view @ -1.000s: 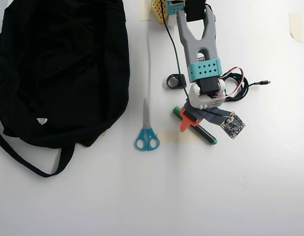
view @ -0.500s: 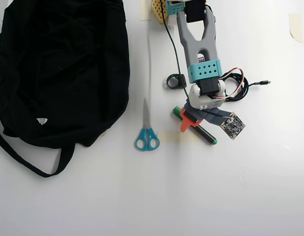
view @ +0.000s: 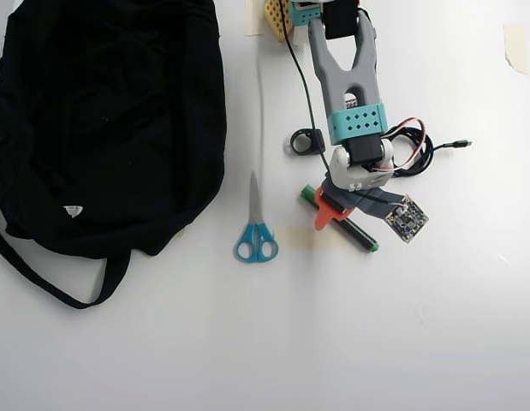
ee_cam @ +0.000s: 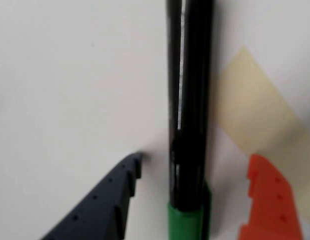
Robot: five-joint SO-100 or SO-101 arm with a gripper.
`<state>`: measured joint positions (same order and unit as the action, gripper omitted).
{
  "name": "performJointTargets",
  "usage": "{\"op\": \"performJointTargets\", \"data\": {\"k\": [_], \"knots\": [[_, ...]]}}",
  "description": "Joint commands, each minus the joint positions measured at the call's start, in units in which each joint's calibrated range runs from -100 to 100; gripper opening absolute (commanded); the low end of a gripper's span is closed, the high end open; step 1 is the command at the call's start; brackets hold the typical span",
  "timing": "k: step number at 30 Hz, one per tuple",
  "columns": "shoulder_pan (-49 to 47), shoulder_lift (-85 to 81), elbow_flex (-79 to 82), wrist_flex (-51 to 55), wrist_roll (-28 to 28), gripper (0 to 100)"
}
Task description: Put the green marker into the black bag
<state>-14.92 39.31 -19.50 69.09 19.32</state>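
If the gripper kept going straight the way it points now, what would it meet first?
Most likely the green marker: in the wrist view its barrel lies between the open jaws of the gripper, on the white table. Remaining height is unclear.

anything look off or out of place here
Nothing stands out. The green marker lies intact on the table between the open tool's fingers, the scissors lie closed, and the black bag sits slumped at the overhead view's left.

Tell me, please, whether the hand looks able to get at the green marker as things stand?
Probably yes: the hand is open and straddles the green marker on the table, with nothing between them.
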Motion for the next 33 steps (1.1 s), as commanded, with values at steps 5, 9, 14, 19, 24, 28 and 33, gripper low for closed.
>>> {"op": "performJointTargets", "data": {"k": [5, 9, 14, 19, 24, 28, 33], "knots": [[-0.42, -0.31, -3.05, -0.87, -0.60, 15], [-0.42, -0.31, -3.23, -0.95, -0.60, 11], [-0.42, -0.31, -3.23, -1.21, -0.60, 9], [-0.42, -0.31, -3.23, -1.30, -0.60, 8], [-0.42, -0.31, -3.23, -1.30, -0.60, 5], [-0.42, -0.31, -3.23, -1.64, -0.60, 3], [-0.42, -0.22, -3.23, -1.64, -0.60, 2]]}}
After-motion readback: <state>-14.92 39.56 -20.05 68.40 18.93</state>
